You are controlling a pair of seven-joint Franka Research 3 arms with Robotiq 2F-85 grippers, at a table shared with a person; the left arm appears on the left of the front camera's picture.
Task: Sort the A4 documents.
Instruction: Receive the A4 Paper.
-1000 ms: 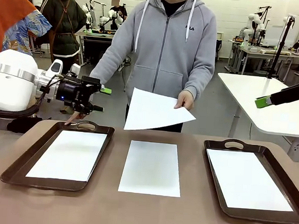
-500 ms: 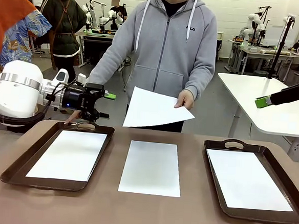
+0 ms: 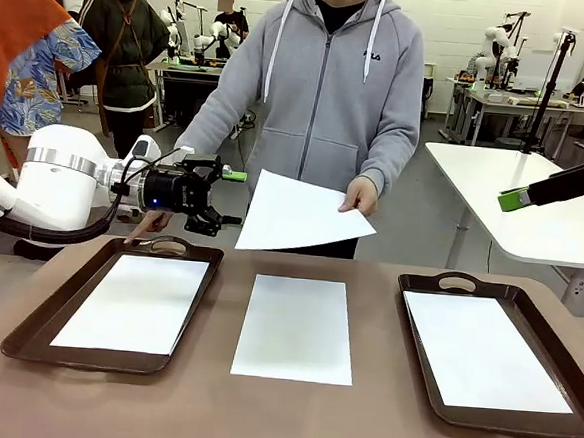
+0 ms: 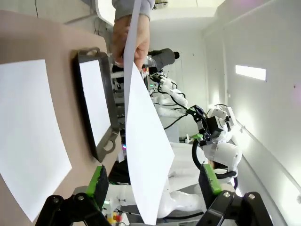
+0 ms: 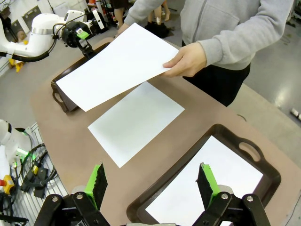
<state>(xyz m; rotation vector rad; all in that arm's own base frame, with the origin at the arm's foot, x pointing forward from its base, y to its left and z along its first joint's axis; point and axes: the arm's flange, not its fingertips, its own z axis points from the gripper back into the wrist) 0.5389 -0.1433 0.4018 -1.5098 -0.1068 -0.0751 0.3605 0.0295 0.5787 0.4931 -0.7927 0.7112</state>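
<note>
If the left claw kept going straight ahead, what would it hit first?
Probably the held sheet: its free edge lies straight ahead of the open left gripper, though the gap is hard to judge.

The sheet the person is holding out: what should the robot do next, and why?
Probably ease the left gripper forward until the sheet slips between its open jaws. They stand just short of its edge, while the person's hand holds the far side.

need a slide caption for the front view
Person holds an A4 sheet out toward the open left gripper, above a table with two paper-lined trays.
</note>
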